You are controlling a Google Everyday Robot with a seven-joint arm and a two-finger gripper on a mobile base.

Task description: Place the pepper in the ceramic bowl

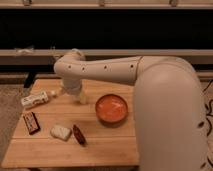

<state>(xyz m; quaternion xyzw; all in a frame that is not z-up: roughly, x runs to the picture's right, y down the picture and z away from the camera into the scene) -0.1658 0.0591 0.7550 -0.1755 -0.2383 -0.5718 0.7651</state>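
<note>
The pepper [78,134] is small and dark red and lies on the wooden table [110,145] near its front left, next to a pale lump. The ceramic bowl [101,119], orange inside, stands at the table's middle right and holds nothing. My gripper [80,98] hangs from the white arm [110,67] over the back middle of the table. It is left of the bowl and well behind the pepper, touching neither. The pale translucent thing right at the gripper is its own finger.
A pale whitish lump [60,132] lies just left of the pepper. A flat dark brown bar [31,122] lies at the left edge. A white bottle [35,99] lies on its side at the back left. Dark shelving runs behind the table.
</note>
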